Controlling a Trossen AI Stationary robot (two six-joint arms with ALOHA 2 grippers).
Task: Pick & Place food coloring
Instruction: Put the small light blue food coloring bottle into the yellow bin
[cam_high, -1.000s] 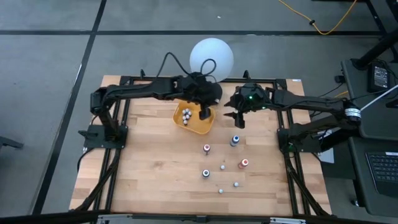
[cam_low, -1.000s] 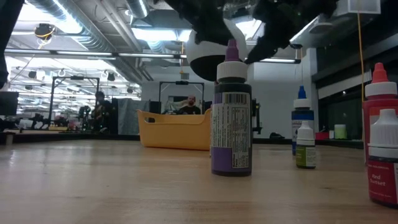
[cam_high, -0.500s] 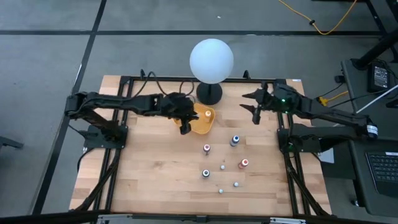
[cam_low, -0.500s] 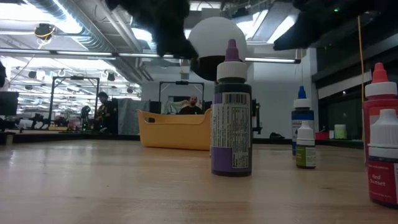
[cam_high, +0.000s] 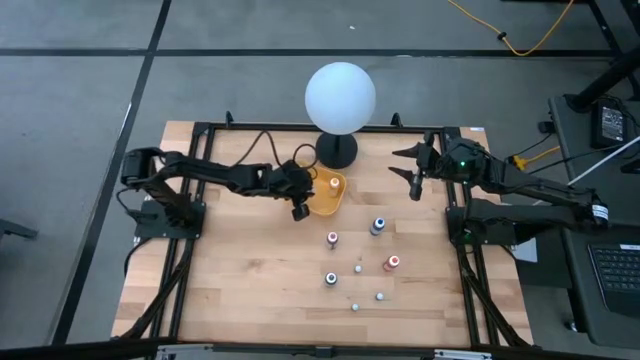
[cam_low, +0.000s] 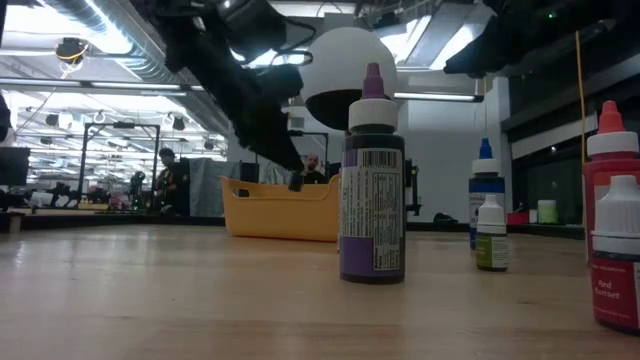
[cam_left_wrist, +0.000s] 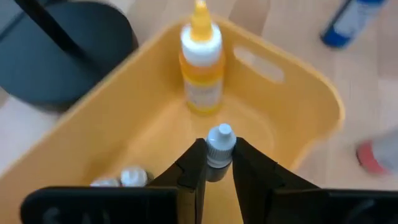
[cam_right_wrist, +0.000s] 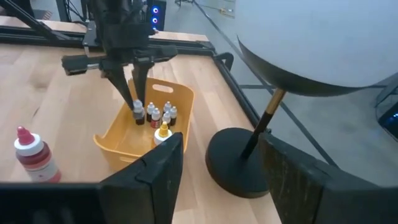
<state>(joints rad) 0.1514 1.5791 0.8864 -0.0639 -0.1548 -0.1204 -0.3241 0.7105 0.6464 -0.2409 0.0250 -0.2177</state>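
My left gripper (cam_left_wrist: 212, 163) has come down to the tray (cam_high: 328, 203) near its left rim, jaws clamped on a small grey-capped bottle (cam_left_wrist: 219, 142), not dropped. Right gripper (cam_high: 414, 172), upper right, fingers spread, empty. Seven bottles remain at lower centre.

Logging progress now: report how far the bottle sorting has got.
Done: several small bottles, including a yellow-topped one, sit in the yellow-orange plastic tray. In hand: the left gripper holds a grey-capped small bottle over the tray. Left: about seven bottles on the wooden table. Right gripper waits open.
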